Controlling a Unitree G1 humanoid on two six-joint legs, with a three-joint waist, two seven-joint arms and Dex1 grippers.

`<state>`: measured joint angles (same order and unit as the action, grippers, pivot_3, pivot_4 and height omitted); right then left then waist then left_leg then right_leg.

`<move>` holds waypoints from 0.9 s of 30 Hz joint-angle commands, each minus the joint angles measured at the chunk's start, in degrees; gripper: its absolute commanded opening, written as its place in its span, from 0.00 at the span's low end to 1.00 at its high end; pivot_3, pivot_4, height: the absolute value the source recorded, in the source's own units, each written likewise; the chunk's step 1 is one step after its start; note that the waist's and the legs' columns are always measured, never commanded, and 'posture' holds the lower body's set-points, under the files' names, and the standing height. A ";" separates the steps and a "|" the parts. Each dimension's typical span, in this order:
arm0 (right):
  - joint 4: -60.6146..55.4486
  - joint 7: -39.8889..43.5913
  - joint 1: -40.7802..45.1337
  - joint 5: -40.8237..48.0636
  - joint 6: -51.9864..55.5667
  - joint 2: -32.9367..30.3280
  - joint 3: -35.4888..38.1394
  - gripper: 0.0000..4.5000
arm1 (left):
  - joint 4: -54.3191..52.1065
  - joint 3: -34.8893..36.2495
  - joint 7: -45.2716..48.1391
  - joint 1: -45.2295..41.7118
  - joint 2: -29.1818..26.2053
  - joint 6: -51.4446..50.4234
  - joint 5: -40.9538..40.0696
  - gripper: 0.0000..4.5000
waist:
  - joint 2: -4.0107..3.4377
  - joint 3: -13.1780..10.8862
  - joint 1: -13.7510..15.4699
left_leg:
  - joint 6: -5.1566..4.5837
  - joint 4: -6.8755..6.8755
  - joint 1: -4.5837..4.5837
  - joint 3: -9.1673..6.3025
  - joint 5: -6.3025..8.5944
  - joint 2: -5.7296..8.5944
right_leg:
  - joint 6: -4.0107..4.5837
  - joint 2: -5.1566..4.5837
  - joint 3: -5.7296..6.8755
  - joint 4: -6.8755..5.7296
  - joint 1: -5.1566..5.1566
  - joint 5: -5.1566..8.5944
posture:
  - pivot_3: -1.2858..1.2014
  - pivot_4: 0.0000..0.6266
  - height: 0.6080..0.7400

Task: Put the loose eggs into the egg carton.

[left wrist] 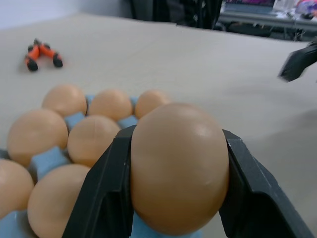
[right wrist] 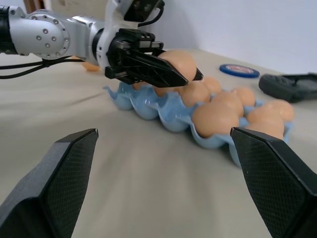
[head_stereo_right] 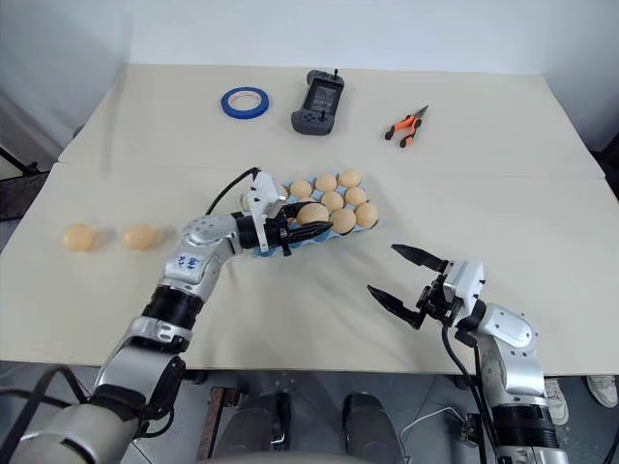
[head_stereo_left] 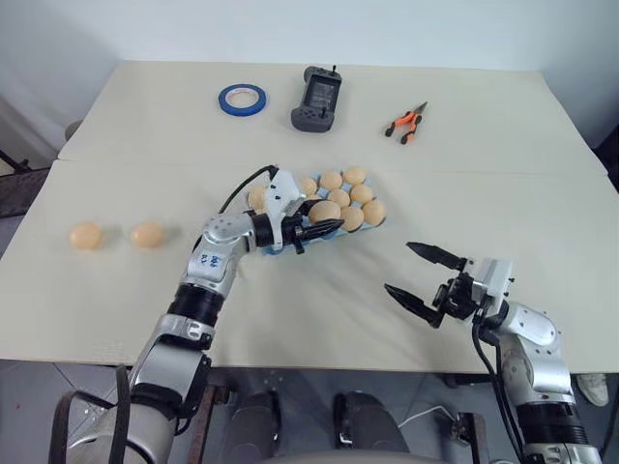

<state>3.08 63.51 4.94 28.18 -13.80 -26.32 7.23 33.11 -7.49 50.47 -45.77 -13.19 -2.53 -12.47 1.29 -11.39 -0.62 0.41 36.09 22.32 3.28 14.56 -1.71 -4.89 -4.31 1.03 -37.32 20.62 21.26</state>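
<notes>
The light blue egg carton [right wrist: 163,111] lies mid-table with several tan eggs [head_stereo_left: 355,176] in its cups. My left gripper [head_stereo_left: 329,227] is shut on one egg [left wrist: 178,163], holding it just above the carton's near side, with a black finger [left wrist: 99,198] on each flank. Two loose eggs [head_stereo_left: 85,235] [head_stereo_left: 147,234] rest on the table far to the left. My right gripper [head_stereo_left: 398,267] hangs open and empty over the table, to the right of the carton and nearer the front edge, pointing toward it.
Along the far side of the table lie a blue tape roll [head_stereo_left: 242,99], a black handheld device [head_stereo_left: 317,99] and orange-handled pliers [head_stereo_left: 406,124]. A seam runs across the table top behind the carton.
</notes>
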 commanded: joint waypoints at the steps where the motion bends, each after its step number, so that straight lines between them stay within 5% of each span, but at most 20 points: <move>1: -3.09 -1.11 -0.43 0.32 -1.41 -0.21 1.35 1.00 | 2.14 0.53 0.27 -1.50 0.99 2.91 0.98 0.46 | 0.01 -0.01 -0.06 | 0.00 0.01 0.00 0.02 0.00 0.00 | -0.01 -0.01 0.00 0.00 0.00 -0.01 | 0.52 0.24 1.00; 8: -2.80 -0.66 -0.30 0.90 -1.25 -0.34 0.73 1.00 | 0.22 2.58 1.68 -1.35 0.21 5.71 -0.16 0.94 | 0.04 -0.02 0.36 | 0.00 0.02 0.00 -0.05 0.00 0.00 | -0.01 -0.03 -0.01 -0.02 0.00 -0.01 | 0.52 0.24 1.00; 17: -2.31 9.01 1.44 1.78 -0.81 -1.92 -3.19 1.00 | -15.75 13.09 0.20 6.64 -8.23 2.77 -6.71 0.94 | 0.03 -0.03 -0.30 | 0.01 -0.02 -0.02 -0.07 0.00 -0.03 | -0.01 -0.02 0.00 -0.02 -0.02 -0.01 | 0.52 0.24 1.00; 21: 3.10 16.27 5.96 1.63 -2.94 -1.26 -5.78 1.00 | -27.71 24.03 -5.25 22.17 -14.50 1.17 -9.12 0.97 | 0.07 -0.05 -1.67 | -0.02 -0.05 -0.05 0.01 0.05 -0.05 | -0.01 -0.05 -0.11 -0.01 -0.02 -0.01 | 0.52 0.24 1.00; 27: 8.29 20.10 9.96 0.79 -1.92 -2.28 -7.09 1.00 | -41.00 32.64 -12.12 43.15 -14.07 1.05 -9.72 0.97 | 0.09 -0.09 -0.95 | -0.15 -0.07 -0.07 -0.19 0.16 -0.05 | 0.00 -0.20 0.02 -0.01 -0.04 0.00 | 0.52 0.24 1.00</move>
<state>11.35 82.06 14.39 28.47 -15.94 -27.52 -0.12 -2.59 22.98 40.21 -3.96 -27.46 -2.10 -21.00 1.38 -11.48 -1.57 0.27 36.04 22.28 3.07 14.72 -1.76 -4.88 -4.53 1.06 -37.26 20.57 21.27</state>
